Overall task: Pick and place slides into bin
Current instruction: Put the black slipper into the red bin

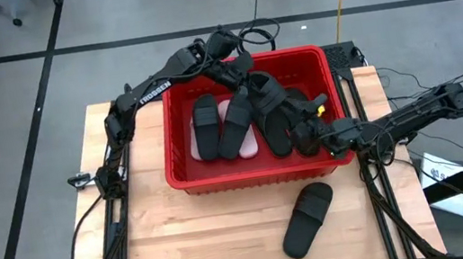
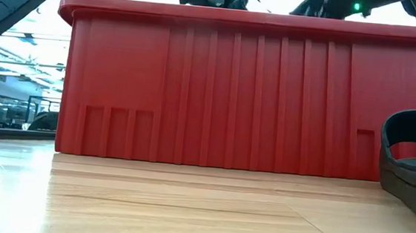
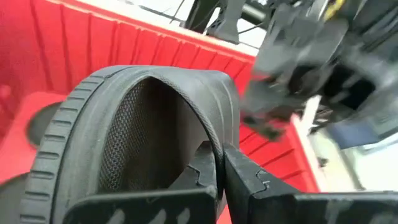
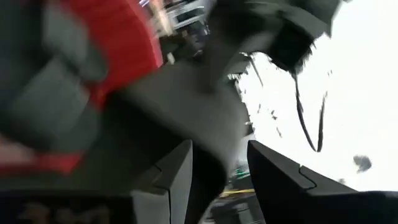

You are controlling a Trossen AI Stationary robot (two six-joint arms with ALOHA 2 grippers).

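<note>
Clearly the black slide (image 3: 143, 137) in the left gripper (image 3: 221, 180) was caught by its wide strap, the fingers pinched tight on that edge, and it hung over the red bin (image 1: 186, 179) near the back rim. Several black slides (image 1: 206, 126) and two pale pink ones (image 1: 248, 142) already lay inside, while one more black slide (image 1: 308, 219) sat out on the wooden table (image 1: 193, 244) in front of the bin, toward the right. They looked light and rubbery to me, bendy rather than stiff, with a matte surface that ought not to slip; the strap seemed the natural place to take hold, since the sole is broad and flat. The right gripper (image 1: 312, 131) was at the bin's right end with its jaws partly open, and whether anything sat between them I couldn't tell.
</note>
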